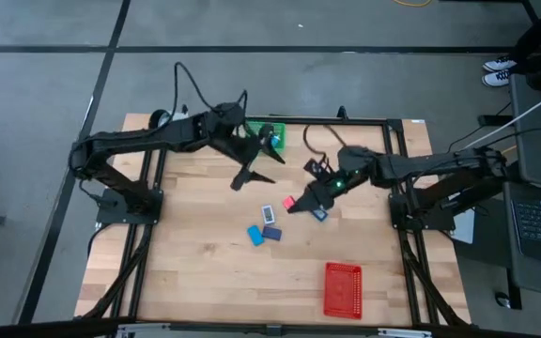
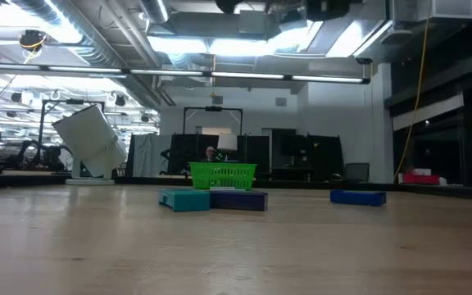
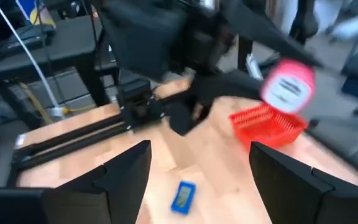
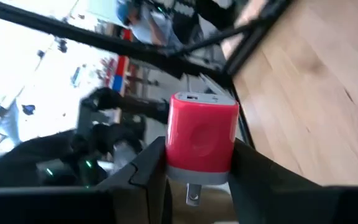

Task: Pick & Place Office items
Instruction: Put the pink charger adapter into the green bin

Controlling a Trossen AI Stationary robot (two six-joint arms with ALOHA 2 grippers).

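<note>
Right gripper (image 1: 294,206) high over table centre, fingers clamped narrow on the red-white charger (image 4: 202,138); right wrist view shows the red body pinched between both fingers, metal prongs poking out past the grey end. In the high view the charger (image 1: 288,202) reads as a small red spot at the fingertips.

Left gripper (image 1: 249,175) raised at about 11 o'clock from the right one, jaws spread wide, nothing between them. Its camera looks across at the other arm and the held piece.

Red mesh tray (image 1: 342,288) lies at about 5 o'clock from the right gripper, well apart, toward the near table edge; long axis runs far edge to near edge. Green mesh tray (image 1: 269,133) sits at the far edge, about 12 o'clock from the left gripper, near it.

Loose items on the wood: white-blue bit (image 1: 268,212), light blue rectangle (image 1: 255,235), dark blue rectangle (image 1: 272,232), clustered at about 8 o'clock from the right gripper, near; a blue piece (image 1: 318,214) just beside its fingers.

Judgement: if the charger is bound for the red tray, the right arm is the nearer one and must swing toward 5 o'clock. Which tray is meant cannot be told
</note>
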